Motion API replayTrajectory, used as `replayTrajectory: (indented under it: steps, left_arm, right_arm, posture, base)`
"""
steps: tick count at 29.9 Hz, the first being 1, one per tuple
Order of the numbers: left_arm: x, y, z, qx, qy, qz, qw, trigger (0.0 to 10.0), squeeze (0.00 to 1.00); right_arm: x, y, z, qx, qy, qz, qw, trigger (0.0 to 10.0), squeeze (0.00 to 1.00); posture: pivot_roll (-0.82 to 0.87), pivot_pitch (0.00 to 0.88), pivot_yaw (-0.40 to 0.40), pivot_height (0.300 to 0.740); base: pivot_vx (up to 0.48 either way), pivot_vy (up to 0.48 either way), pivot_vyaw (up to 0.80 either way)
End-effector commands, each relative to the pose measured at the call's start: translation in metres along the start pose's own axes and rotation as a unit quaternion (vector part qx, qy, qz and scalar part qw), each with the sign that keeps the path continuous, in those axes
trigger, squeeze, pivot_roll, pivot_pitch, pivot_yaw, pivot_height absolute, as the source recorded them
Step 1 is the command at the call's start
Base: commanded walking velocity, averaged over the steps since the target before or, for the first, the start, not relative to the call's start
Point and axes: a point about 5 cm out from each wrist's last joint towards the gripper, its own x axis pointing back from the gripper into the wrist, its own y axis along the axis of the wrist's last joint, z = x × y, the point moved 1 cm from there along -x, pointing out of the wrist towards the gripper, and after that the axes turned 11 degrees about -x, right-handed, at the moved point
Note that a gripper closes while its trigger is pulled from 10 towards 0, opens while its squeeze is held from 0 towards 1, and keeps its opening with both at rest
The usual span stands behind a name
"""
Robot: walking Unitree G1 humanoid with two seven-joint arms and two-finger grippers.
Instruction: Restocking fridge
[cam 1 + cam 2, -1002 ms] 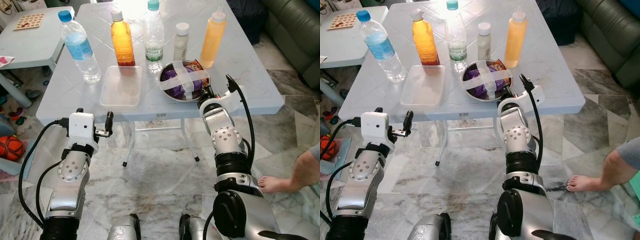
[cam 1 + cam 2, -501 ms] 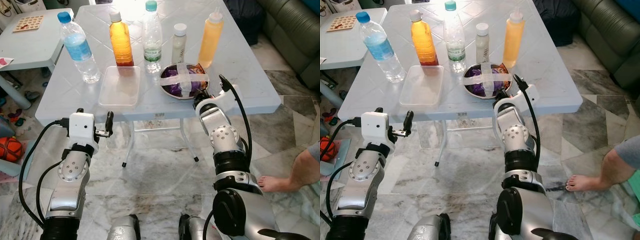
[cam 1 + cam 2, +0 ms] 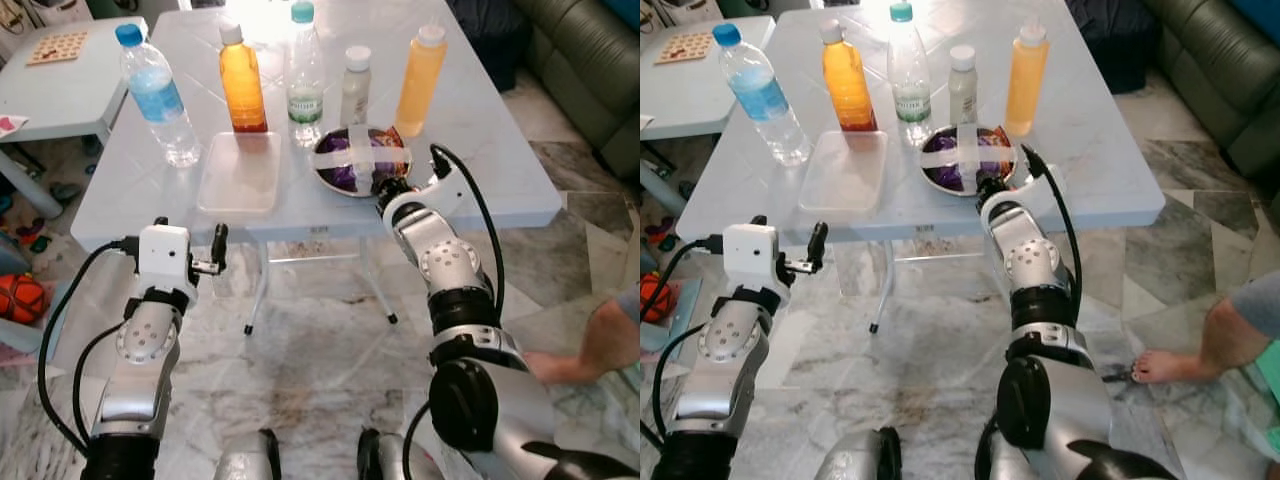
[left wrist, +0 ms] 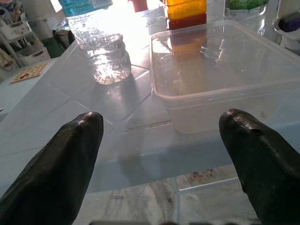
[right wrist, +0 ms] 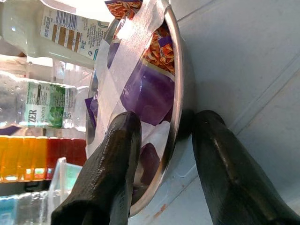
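The right tool [image 5: 159, 140] has pushed forward to the taped steel bowl [image 3: 362, 160] on the surface [image 3: 500, 150], fingers straddling its rim, not yet closed, ready to lift; left tool [image 4: 161, 154] waits open.

Head stereo pair looks steeply down at the surface [image 3: 480, 170]; wrist cameras sit close, low along their fingers [image 5: 110, 173] (sharing the bowl [image 5: 180, 93]).
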Motion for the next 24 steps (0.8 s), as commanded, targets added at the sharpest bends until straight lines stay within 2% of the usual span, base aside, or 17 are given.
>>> replayTrajectory:
  steps: [1, 15, 20, 24]
  left_arm:
    - [0.002, 0.002, 0.004, -0.009, 0.004, -0.004, 1.0, 10.0, 0.0]
    - [0.003, 0.003, 0.005, -0.01, 0.0, -0.004, 1.0, 10.0, 0.0]
    - [0.003, 0.003, 0.003, -0.009, 0.0, -0.004, 1.0, 10.0, 0.0]
    - [0.002, 0.004, 0.004, -0.008, 0.004, -0.006, 1.0, 10.0, 0.0]
  right_arm:
    - [-0.002, -0.007, -0.004, -0.02, -0.009, 0.024, 0.999, 0.0, 0.0]
    - [-0.002, -0.01, -0.039, 0.03, -0.089, 0.06, 0.994, 0.0, 0.0]
    - [-0.002, -0.009, -0.045, 0.032, -0.098, 0.058, 0.993, 0.0, 0.0]
    - [-0.002, 0.0, -0.048, 0.034, -0.11, 0.038, 0.993, 0.0, 0.0]
  posture:
    - [0.09, 0.137, 0.08, 0.74]
    - [0.09, 0.14, 0.081, 0.74]
    - [0.09, 0.138, 0.077, 0.74]
    - [0.09, 0.134, 0.074, 0.74]
  base:
    - [0.0, 0.0, 0.0]
    - [0.0, 0.0, 0.0]
    - [0.0, 0.0, 0.0]
    - [0.0, 0.0, 0.0]
